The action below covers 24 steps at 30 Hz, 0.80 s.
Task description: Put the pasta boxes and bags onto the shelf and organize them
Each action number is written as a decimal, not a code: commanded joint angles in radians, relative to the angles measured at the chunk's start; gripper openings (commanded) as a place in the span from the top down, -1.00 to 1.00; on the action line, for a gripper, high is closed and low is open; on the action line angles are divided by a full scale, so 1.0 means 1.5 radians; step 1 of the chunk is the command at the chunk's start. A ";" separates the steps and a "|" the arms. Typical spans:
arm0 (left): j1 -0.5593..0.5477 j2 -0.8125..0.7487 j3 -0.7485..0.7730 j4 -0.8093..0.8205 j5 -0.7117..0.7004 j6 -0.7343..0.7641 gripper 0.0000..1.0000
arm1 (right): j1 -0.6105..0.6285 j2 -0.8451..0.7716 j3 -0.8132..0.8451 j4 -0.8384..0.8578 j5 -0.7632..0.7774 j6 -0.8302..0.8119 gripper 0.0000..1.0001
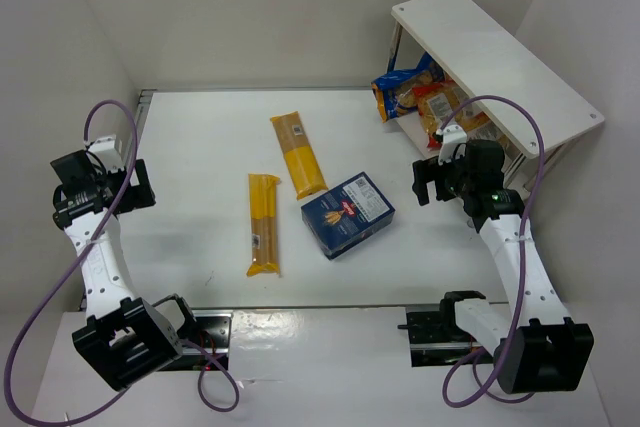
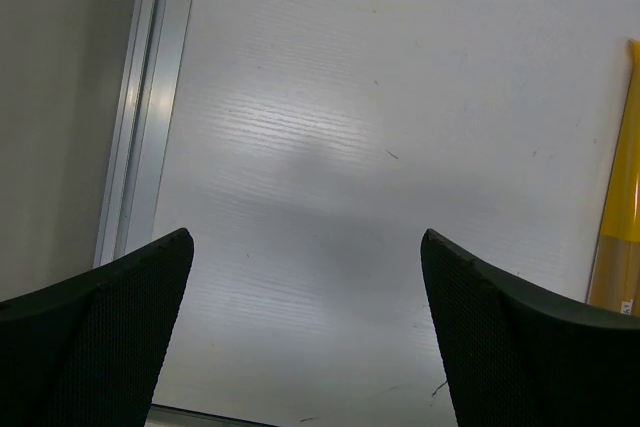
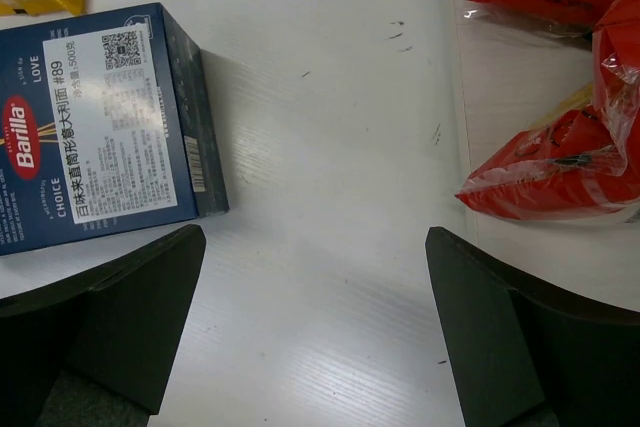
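As left gripper point(image 2: 305, 239) and right gripper point(image 3: 315, 237) gape, table point(image 3: 320, 117) separates box point(image 3: 95, 122) from shelf point(image 1: 500, 57).

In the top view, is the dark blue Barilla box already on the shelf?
No, the dark blue Barilla box lies flat on the table, well left of the shelf.

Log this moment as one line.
left gripper open | right gripper open beside blue box | two spaghetti packs on table | bags under shelf top
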 commanded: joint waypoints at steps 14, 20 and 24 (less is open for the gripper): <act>0.004 -0.014 -0.004 0.019 0.008 0.005 -1.00 | -0.002 0.005 0.015 -0.004 -0.050 -0.030 -0.99; 0.004 -0.007 -0.004 0.019 0.008 0.005 -1.00 | 0.063 0.042 0.055 -0.016 -0.071 -0.051 -0.99; 0.004 0.000 -0.004 0.019 0.016 0.005 -1.00 | 0.111 0.097 0.112 -0.016 -0.071 -0.064 -0.99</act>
